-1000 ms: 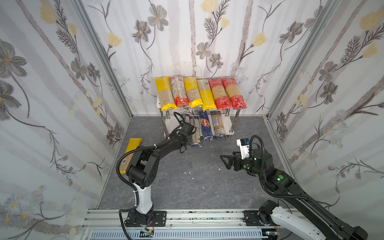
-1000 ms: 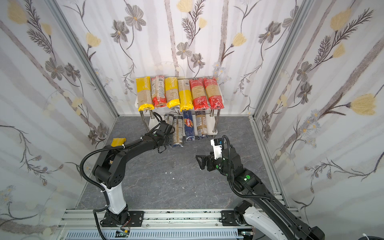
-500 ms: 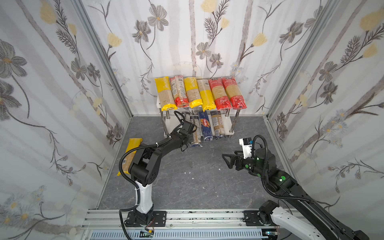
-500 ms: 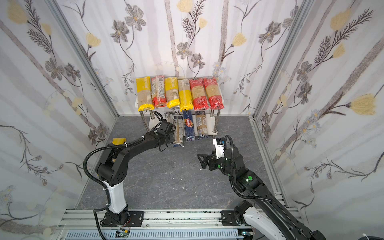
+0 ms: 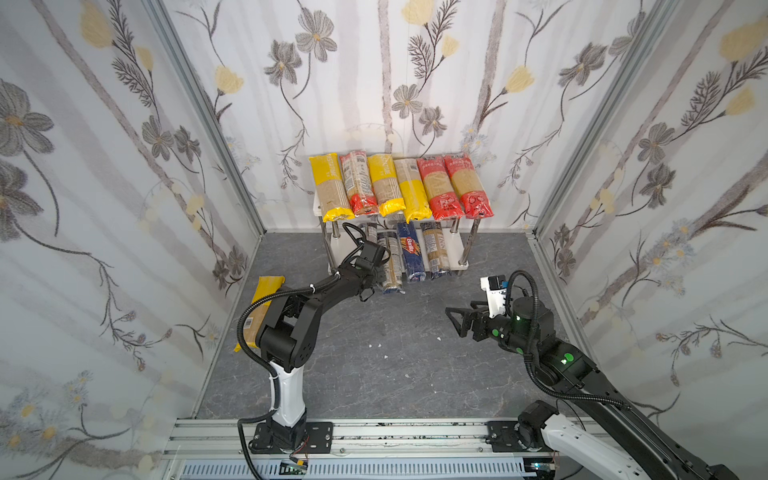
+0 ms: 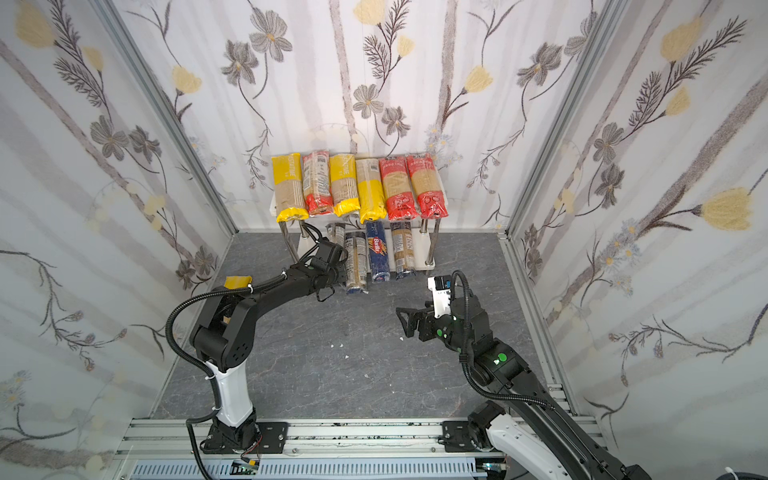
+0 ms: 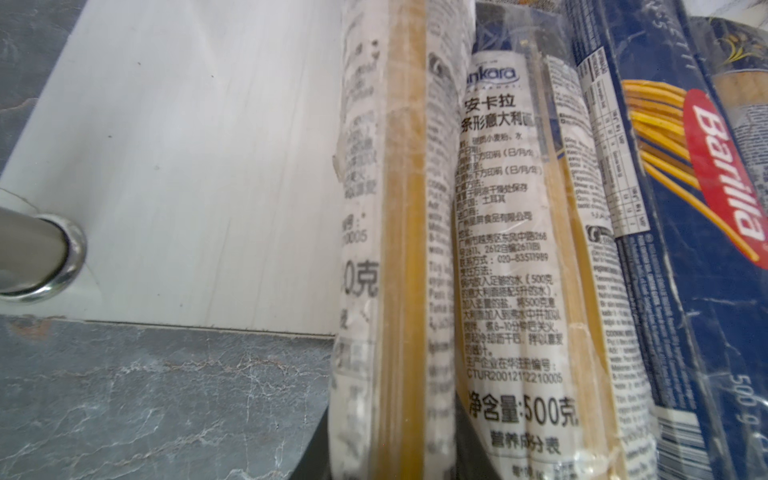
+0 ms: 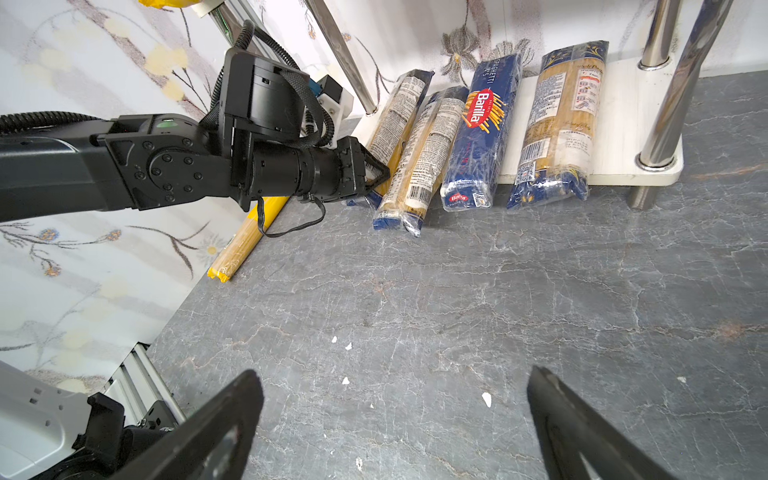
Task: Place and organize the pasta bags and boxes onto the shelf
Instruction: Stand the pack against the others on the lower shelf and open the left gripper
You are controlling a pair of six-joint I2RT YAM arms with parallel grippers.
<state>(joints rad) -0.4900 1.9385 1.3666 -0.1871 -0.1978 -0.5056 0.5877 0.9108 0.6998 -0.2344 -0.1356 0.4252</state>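
Two dark fingers (image 7: pixel 311 461) of the left gripper (image 8: pixel 380 172), cut off at the frame's edge, clamp a bag (image 7: pixel 399 249) with blurred print on the lower board of the shelf (image 7: pixel 187 166). Just beside those jaws lies an Ankara pack (image 7: pixel 507 249) reading "500克", then a Barilla pack (image 7: pixel 685 311). The right gripper (image 8: pixel 395 372) has its jaws wide apart over the floor (image 8: pixel 457 291), well away.

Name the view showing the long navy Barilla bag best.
Right wrist view: the long navy Barilla bag is whole, unobstructed. Both top views show it small, partly under the upper board; left wrist view crops it.
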